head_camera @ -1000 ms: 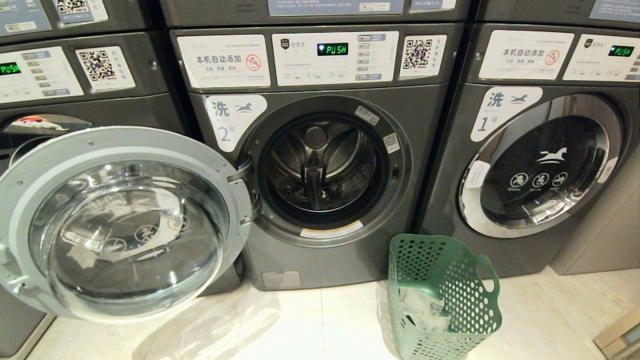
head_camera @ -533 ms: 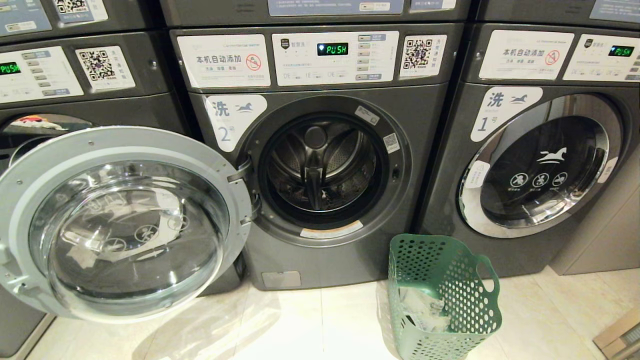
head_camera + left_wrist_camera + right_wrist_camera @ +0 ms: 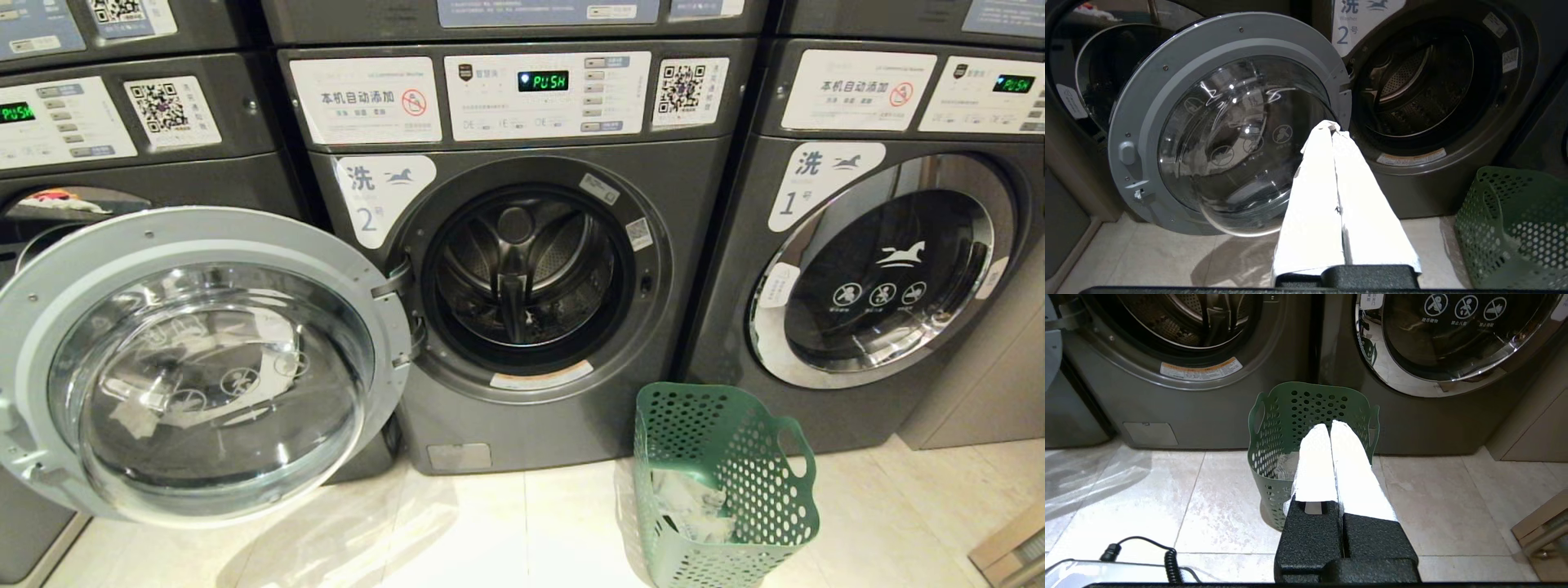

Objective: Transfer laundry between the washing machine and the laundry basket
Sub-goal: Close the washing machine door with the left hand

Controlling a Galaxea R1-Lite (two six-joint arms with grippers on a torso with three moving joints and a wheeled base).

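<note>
1. Below the washing machine (image 3: 522,269), whose door (image 3: 196,363) hangs open, the green laundry basket (image 3: 722,482) stands on the floor with pale laundry (image 3: 690,506) inside; the head view shows neither arm.
2. Only the left wrist view shows the left gripper (image 3: 1333,132), pressed shut and empty, before the door.
3. Only the right wrist view shows the right gripper (image 3: 1329,428), likewise shut and empty, above the basket.

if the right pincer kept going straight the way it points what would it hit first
Most likely the front of the washing machines: the shut right pincer points nearly level, over the green laundry basket, with pale laundry inside. Depth is unclear, so it might meet the rim first.
</note>
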